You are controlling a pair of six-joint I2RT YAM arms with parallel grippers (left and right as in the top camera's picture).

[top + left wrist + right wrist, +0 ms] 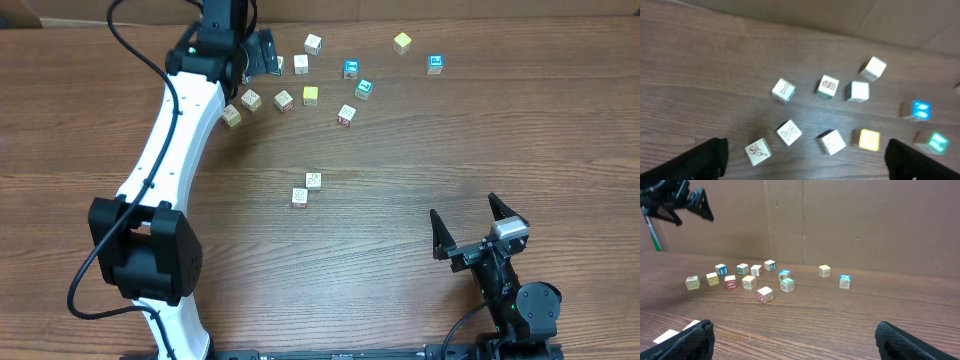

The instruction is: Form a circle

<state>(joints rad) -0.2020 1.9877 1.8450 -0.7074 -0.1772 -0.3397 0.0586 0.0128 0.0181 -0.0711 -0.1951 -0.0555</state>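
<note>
Wood-grain table (450, 140) runs up to a cardboard wall (865, 220). Close to that wall we see the circle (351, 69), a loose, gappy ring of small picture cubes: red-marked white, whitish, yellow, teal, blue. We count thirteen from the right wrist. Two more cubes (314, 180) sit farther from the wall. Our left gripper (264, 55) hangs spread wide over one end of the ring. Our right gripper (462, 205), farthest from the wall, gapes too.

In your left wrist view, both fingers (705, 157) run off the bottom edge, and the blue cube (921, 110) and green cube (938, 142) are blurred. Overhead, the left gripper (264, 52) half hides one cube (279, 64); its markings are unreadable.
</note>
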